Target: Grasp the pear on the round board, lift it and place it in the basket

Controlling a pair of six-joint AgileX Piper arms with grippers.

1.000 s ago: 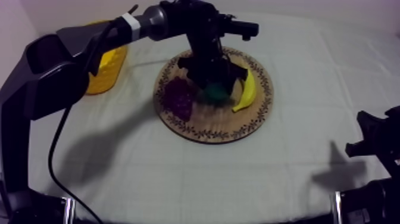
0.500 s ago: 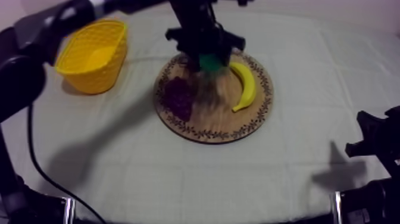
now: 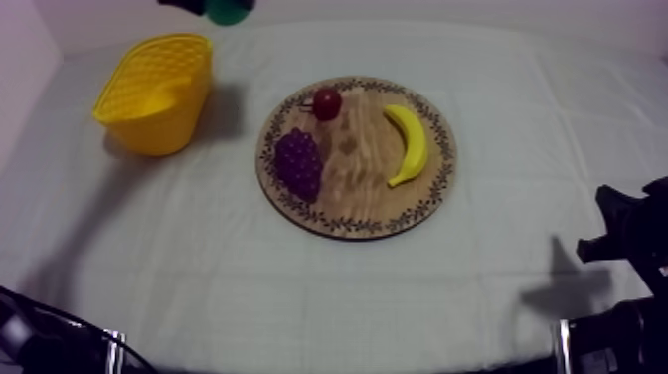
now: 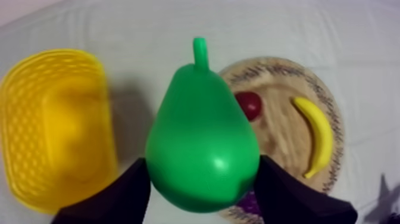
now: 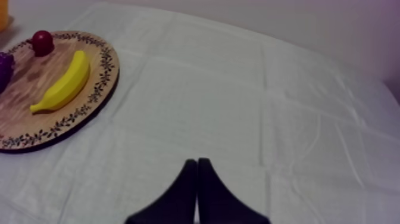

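Top view: the pear (image 3: 231, 10) is at the upper edge of the frame, left of centre, high above the surface (image 3: 199, 269) and off the wooden board (image 3: 358, 204). I take that to mean the carry to the yellow basket (image 3: 159, 124), at upper left, is under way. The banana (image 3: 410, 144), the grapes (image 3: 298, 164) and the small red fruit (image 3: 326, 102) lie on the board at centre.

Left wrist view: my left gripper (image 4: 202, 193) is clamped on the pear's fat lower half, a black finger against each side, with the stem pointing away. The pear hangs between basket and board, not yet over the basket's mouth, so I judge it needs a shift toward the basket before release.

Right wrist view: my right gripper (image 5: 197, 179) has its fingers together in a narrow wedge, holding nothing. It is over bare surface well apart from the board, probably parked out of the way.
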